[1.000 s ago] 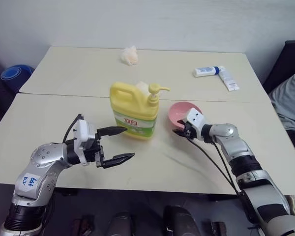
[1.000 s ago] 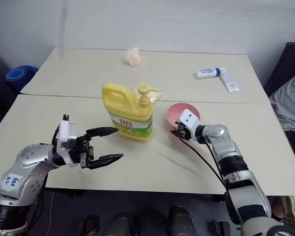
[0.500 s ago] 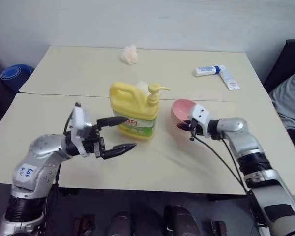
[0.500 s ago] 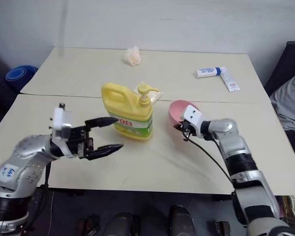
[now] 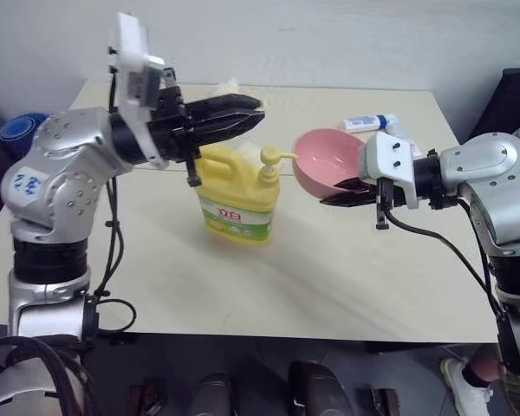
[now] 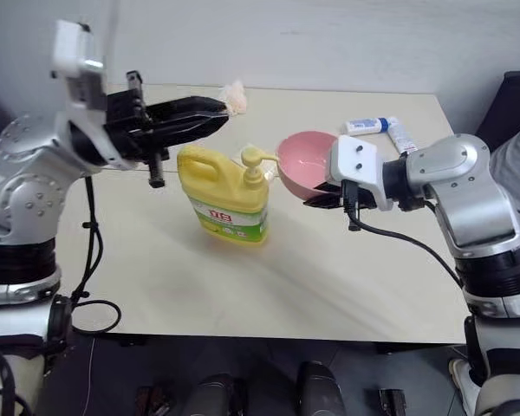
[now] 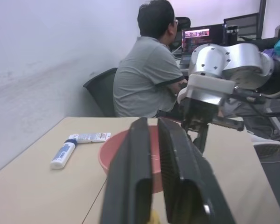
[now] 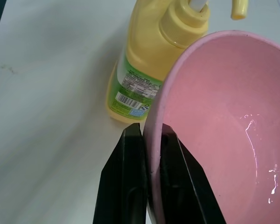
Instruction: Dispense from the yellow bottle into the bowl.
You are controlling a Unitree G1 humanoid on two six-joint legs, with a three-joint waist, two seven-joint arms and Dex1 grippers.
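The yellow bottle (image 5: 237, 195) stands upright on the table (image 5: 347, 277), about in the middle, with its pump top (image 5: 271, 159) pointing its spout to the right. The right claw (image 5: 351, 189) is clamped on the rim of the pink bowl (image 5: 328, 161); in the right wrist view one finger is inside the wall and one outside, and the bowl is lifted off the table and tilted, its opening turned toward the bottle. The bowl hangs just to the right of the pump spout and well above the table. The left claw (image 5: 243, 114) has its two fingers pressed together and it holds nothing; it hovers above the bottle, over the handle side, pointing to the right. I judge that the step in hand is the positioning: the bowl is being brought under the spout while the closed left claw is made ready to press the pump. The next move calls for the bowl rim to sit below the spout tip, more level so that liquid does not run out, and then for the left claw to come down straight on the pump head. A small white-and-blue tube (image 5: 383, 128) lies far right on the table, well apart.
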